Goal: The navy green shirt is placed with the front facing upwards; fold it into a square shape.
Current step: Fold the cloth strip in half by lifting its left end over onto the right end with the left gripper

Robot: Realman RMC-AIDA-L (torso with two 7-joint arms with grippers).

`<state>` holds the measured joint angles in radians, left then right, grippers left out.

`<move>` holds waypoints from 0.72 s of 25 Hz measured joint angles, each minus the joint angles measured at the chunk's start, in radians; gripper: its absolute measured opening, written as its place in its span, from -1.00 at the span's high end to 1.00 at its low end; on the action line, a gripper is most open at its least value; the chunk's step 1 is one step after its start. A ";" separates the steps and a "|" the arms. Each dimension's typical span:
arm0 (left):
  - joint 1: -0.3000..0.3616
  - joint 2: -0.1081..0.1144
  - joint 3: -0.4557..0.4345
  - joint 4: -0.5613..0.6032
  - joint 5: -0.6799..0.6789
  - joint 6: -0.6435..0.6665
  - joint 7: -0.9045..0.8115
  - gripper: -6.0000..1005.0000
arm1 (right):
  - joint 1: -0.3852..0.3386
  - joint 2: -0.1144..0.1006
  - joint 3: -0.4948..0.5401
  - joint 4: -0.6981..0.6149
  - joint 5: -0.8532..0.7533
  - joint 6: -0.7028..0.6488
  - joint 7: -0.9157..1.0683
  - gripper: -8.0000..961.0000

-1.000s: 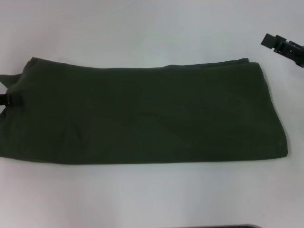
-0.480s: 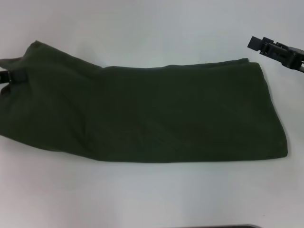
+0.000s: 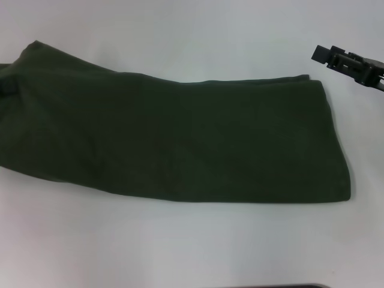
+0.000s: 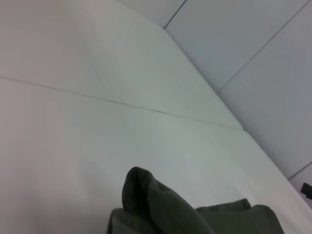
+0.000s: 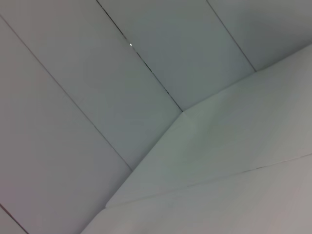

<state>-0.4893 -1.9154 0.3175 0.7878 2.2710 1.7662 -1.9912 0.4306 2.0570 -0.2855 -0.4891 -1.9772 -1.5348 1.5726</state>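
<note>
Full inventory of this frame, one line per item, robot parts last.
navy green shirt: 1, dark olive green, folded into a long band across the table, its left end raised off the surface and running out of the head view; the left wrist view shows a bunched fold of it.
table: 1, white, under and around the shirt.
wall panels: pale grey with dark seams, behind the table in the wrist views.
left pincer: 1, black, only a sliver at the far left edge of the head view, at the shirt's raised end.
right pincer: 1, black, at the far right, beyond the shirt's right end, clear of the cloth.
</note>
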 joint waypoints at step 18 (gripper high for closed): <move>0.061 0.051 -0.011 -0.042 0.008 -0.102 0.002 0.92 | -0.004 0.000 0.003 0.001 0.000 -0.006 0.007 -0.93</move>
<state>-0.4287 -1.8648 0.3070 0.7453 2.2792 1.6641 -1.9888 0.4263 2.0567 -0.2820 -0.4877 -1.9773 -1.5411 1.5792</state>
